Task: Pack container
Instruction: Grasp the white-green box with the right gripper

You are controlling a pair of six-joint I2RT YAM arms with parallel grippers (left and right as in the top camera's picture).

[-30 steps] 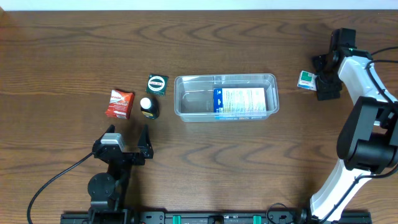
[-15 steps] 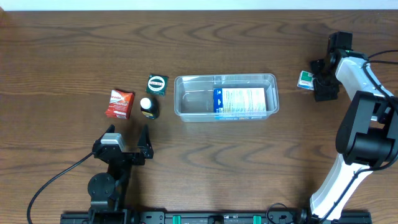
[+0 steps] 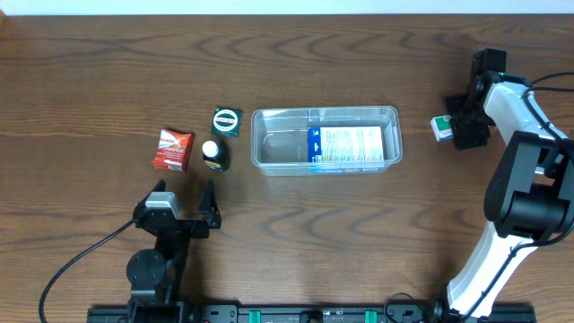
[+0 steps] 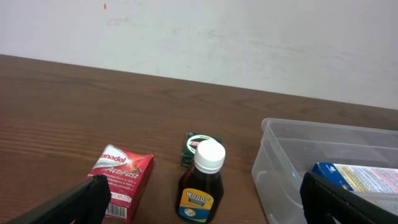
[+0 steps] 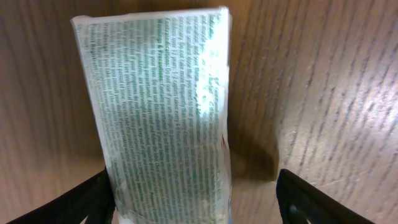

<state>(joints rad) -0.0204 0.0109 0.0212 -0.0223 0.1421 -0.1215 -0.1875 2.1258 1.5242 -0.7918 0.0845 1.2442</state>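
Over the brown wooden table (image 3: pixel 90 72), the left gripper (image 3: pixel 185 191) is raised with its fingers spread wide and nothing between them. In its wrist view only the two dark fingertips show, and one covers a lower corner of the red Panadol box (image 4: pixel 121 182).

At 3 o'clock from that box stands the Woods syrup bottle (image 4: pixel 202 183), with a white cap and a yellow label. The bottle partly hides the small green box (image 4: pixel 198 147) at its 12 o'clock, whose round emblem is too small to read.

At 3 o'clock from the bottle lies the container (image 3: pixel 278 148), near the table's middle. It is a clear rectangular tub with rounded corners and a raised rim, and its left half is bare. A blue-and-white carton (image 3: pixel 350 146) lies flat in its right half. The left wrist view cuts off both tub and carton at the frame edge.

Well apart at the tub's 3 o'clock, a green-and-white box (image 5: pixel 165 112) lies between the parted fingers of the right gripper (image 5: pixel 189 199). It sits against one finger and clear of the other. Its fine green print is illegible, and its lower end runs out of frame.
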